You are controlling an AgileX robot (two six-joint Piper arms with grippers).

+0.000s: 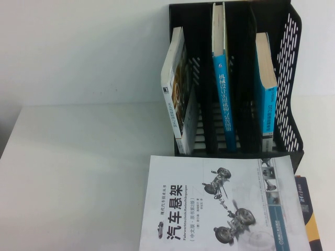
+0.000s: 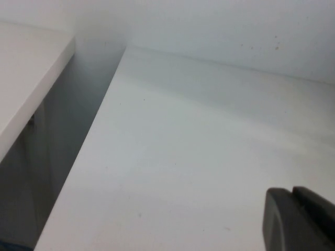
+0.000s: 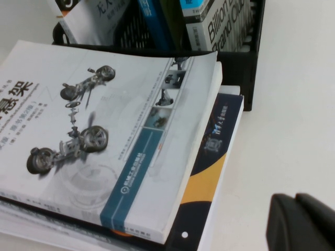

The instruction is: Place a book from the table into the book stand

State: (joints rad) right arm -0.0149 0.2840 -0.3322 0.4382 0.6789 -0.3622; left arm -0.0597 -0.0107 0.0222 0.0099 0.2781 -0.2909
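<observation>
The book [image 1: 265, 89], cyan and grey, stands upright in the right slot of the black book stand [image 1: 288, 78] at the back right of the white table [image 1: 78, 172]. In the right wrist view its grey "Billion Dollar Brand Club" cover [image 3: 220, 23] shows inside the stand [image 3: 246, 63]. Neither gripper shows in the high view. My left gripper [image 2: 293, 192] is shut and empty over bare tabletop [image 2: 183, 157]. My right gripper [image 3: 296, 197] is shut and empty over the table, beside a stack of books.
A white car-suspension book [image 1: 220, 204] tops a stack at the front, over a dark blue-and-orange book [image 3: 209, 172]. A blue-spined book [image 1: 224, 89] and a leaning white book [image 1: 175, 83] fill other slots. A gap [image 2: 68, 157] runs along the table's left edge.
</observation>
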